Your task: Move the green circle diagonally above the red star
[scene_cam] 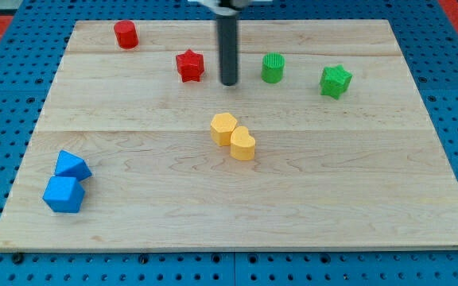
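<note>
The green circle (pixel 272 68) stands on the wooden board near the view's top, right of centre. The red star (pixel 189 65) lies to its left at about the same height. My tip (pixel 229 83) rests on the board between them, a little nearer the red star, touching neither block. The rod rises straight up out of the view's top.
A green star (pixel 335 81) lies right of the green circle. A red cylinder (pixel 126 35) stands at the top left. Two yellow blocks (pixel 223 128) (pixel 242 144) touch near the centre. Two blue blocks (pixel 72 166) (pixel 63 195) sit at the bottom left. The board's edge (pixel 229 245) borders blue pegboard.
</note>
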Action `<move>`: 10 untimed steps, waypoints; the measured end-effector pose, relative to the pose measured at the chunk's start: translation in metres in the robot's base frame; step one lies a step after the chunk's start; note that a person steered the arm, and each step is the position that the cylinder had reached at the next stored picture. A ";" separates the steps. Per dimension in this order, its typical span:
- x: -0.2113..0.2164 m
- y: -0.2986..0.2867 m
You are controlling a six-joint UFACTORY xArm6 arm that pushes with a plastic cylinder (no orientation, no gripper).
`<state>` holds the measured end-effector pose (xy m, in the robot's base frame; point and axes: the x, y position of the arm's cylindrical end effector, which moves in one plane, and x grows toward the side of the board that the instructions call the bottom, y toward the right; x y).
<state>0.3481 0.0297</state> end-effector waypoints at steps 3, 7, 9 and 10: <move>-0.046 0.041; -0.122 0.022; -0.096 -0.002; -0.085 -0.036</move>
<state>0.2633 -0.0065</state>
